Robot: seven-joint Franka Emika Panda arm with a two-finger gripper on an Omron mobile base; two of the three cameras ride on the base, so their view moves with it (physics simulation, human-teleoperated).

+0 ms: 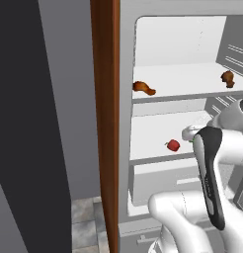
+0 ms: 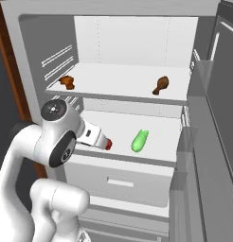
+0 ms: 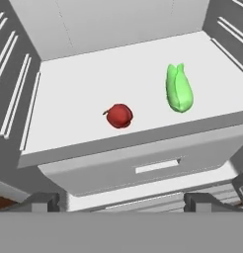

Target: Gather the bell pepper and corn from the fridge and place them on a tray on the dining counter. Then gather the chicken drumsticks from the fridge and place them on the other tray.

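Two drumsticks sit on the upper shelf of the open fridge (image 1: 124, 123) in the left base view: left chicken drumstick (image 1: 143, 88) near the front edge, right chicken drumstick (image 1: 227, 78) far over. Bell pepper (image 1: 173, 145) sits one shelf down, near the front lip. The arm covers the right end of that shelf.

Right base view: same layout. Upper shelf (image 2: 120, 85) holds both drumsticks, well apart. Lower shelf (image 2: 151, 137) holds the pepper, partly behind the wrist, and the corn (image 2: 139, 141) to its right, apart. Closed drawer (image 2: 120, 182) below.

Hand view: hand (image 3: 123, 201) with fingers spread wide apart, nothing between them, out in front of the drawer. Pepper and corn lie on the shelf beyond, neither touched.
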